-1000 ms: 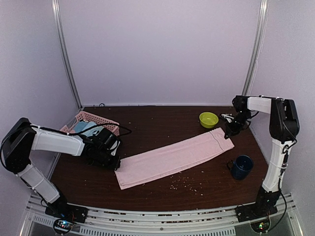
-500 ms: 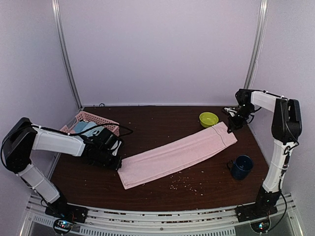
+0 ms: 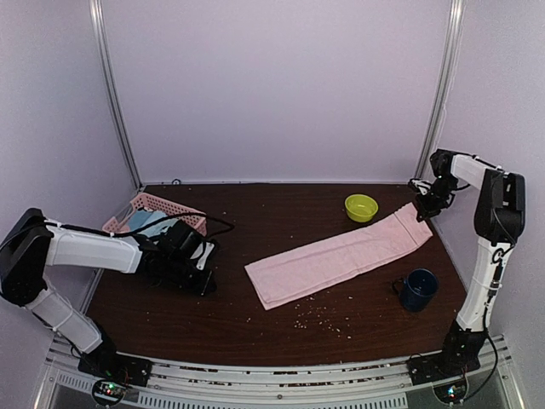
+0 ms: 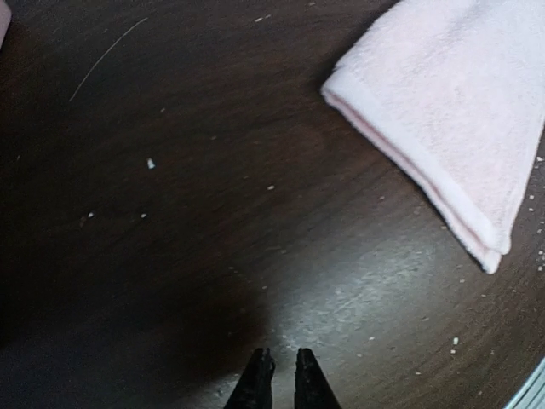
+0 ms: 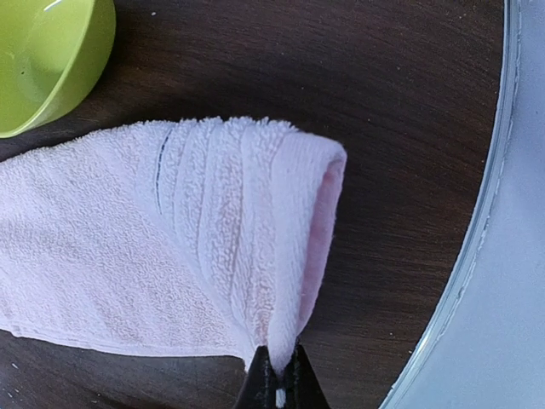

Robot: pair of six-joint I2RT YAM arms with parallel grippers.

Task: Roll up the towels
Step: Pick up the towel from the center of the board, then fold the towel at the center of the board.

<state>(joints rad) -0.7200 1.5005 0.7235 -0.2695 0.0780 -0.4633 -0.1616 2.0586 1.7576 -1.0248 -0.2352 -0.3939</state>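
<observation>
While the right jaws pinch the far end of the pink towel (image 3: 341, 258) by the right edge of the desk (image 3: 281, 213), seemingly straightening it, the left jaws, barely parted, hold nothing; rolling likely needs its near end gripped.

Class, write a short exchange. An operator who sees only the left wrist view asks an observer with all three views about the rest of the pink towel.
Operator: I can see one folded end of the pink towel and nothing else of it. Is anything holding the other end?
Observer: Yes. The right gripper is shut on the right end and pinches it between its fingertips.
Operator: Is anything close to that end?
Observer: A green bowl sits close beside that end, on the side away from the arms' bases.
</observation>
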